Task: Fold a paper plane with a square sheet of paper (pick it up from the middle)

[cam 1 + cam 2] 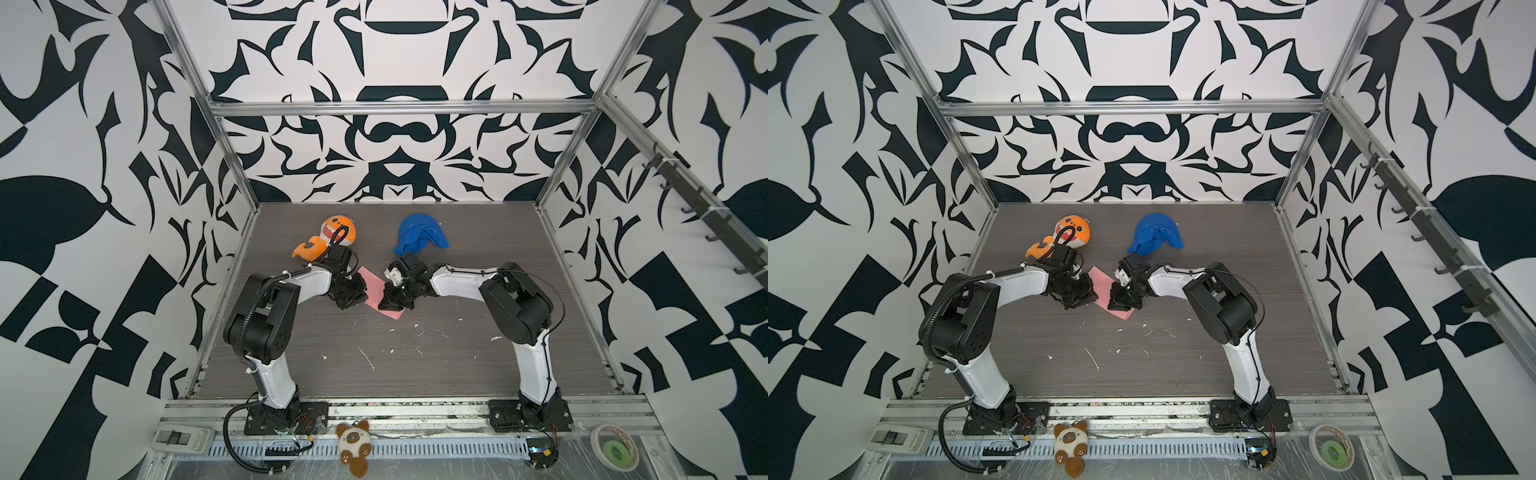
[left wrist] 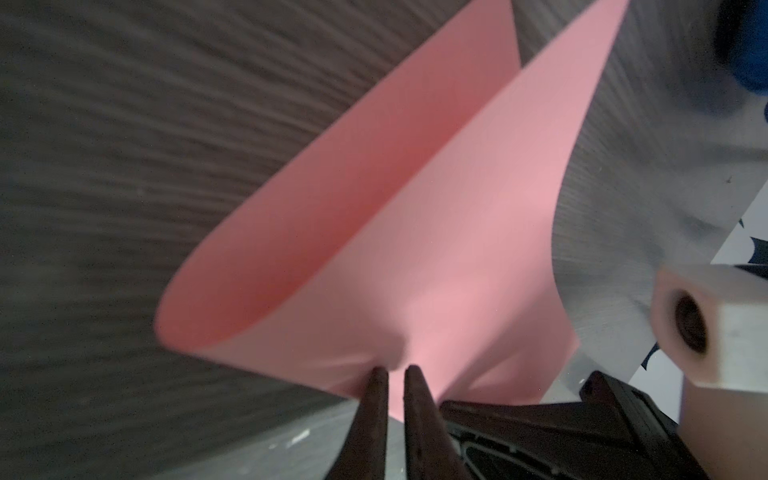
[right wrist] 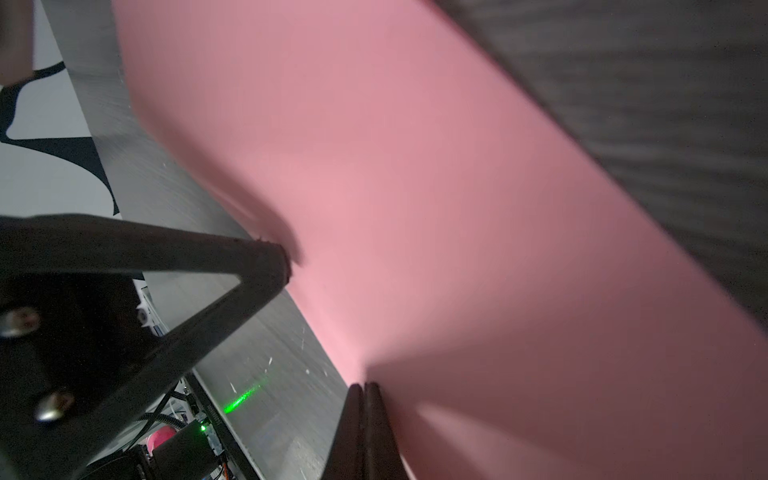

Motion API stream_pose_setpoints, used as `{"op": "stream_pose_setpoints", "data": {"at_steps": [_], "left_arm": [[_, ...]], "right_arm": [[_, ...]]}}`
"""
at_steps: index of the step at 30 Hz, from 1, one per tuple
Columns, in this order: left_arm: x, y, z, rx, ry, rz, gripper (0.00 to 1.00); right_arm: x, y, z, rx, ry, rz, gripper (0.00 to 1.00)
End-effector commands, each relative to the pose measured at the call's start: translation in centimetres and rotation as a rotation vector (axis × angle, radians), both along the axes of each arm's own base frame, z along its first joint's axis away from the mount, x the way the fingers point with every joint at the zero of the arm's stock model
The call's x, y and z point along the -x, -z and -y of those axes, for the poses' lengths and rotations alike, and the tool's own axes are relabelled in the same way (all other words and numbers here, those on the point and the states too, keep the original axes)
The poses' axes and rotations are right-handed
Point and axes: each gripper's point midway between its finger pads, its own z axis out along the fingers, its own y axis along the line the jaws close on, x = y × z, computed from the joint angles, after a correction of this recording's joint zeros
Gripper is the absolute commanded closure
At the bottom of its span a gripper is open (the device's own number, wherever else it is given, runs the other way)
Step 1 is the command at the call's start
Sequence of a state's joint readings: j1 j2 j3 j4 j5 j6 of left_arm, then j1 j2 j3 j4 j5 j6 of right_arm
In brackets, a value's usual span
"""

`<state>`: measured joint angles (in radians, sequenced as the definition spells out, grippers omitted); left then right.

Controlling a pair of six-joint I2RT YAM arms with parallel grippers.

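Bimanual workspace with a grey wood-grain desk (image 1: 415, 353) (image 1: 1142, 353). The pink sheet of paper (image 1: 374, 284) (image 1: 1100, 277) lies between the two arms in both top views, near the middle of the desk and towards its back half, in front of the orange plush toy (image 1: 338, 232) (image 1: 1074, 232) and the blue cloth (image 1: 419, 239) (image 1: 1154, 239), and apart from both. The left gripper (image 1: 353, 297) (image 1: 1080, 297) meets one side of the sheet and the right gripper (image 1: 390, 302) (image 1: 1119, 302) the same side. In the left wrist view the sheet of paper (image 2: 415, 228) is bent over into a soft U, its two layers parted at the far end; the jaws of the left gripper (image 2: 395, 372) are clamped on its near edge, with only a narrow slit between the tips, and the paper puckers there. In the right wrist view the jaws of the right gripper (image 3: 365, 388) are pressed together on the edge of the sheet (image 3: 415, 208), from which a shallow crease fans out; a left fingertip (image 3: 270, 255) dents the paper's edge farther along. Whether the sheet's lowest corner rests on the desk cannot be told. A small brown-and-white plush (image 1: 353, 446) and a tape roll (image 1: 615, 451) lie on the front rail, well apart from the paper.
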<state>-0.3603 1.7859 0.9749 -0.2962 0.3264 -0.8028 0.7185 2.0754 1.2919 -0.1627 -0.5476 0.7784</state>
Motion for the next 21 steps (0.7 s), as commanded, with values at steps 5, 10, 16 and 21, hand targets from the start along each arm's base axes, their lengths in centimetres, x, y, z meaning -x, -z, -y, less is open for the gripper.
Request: {"op": "stream_pose_setpoints", "data": {"at_steps": [5,10,16,21], "left_arm": [[2.0,3.7,-2.7,-0.147,-0.026,-0.103,0.86],[2.0,3.9,-2.8,-0.154,-0.027,-0.105,0.87],[2.1,4.0,-2.8,-0.156,-0.024,-0.107,0.86],[2.1,3.9,-2.8,-0.155,-0.023,-0.106,0.86]], "right_arm": [[2.2,0.2,1.9,0.054,-0.017,-0.019,1.00],[3.1,0.4,3.0,0.076,-0.018,-0.031,1.00],[3.5,1.0,4.0,0.104,-0.004,-0.044,1.00],[3.8,1.2,5.0,0.123,0.013,-0.043,1.00]]}}
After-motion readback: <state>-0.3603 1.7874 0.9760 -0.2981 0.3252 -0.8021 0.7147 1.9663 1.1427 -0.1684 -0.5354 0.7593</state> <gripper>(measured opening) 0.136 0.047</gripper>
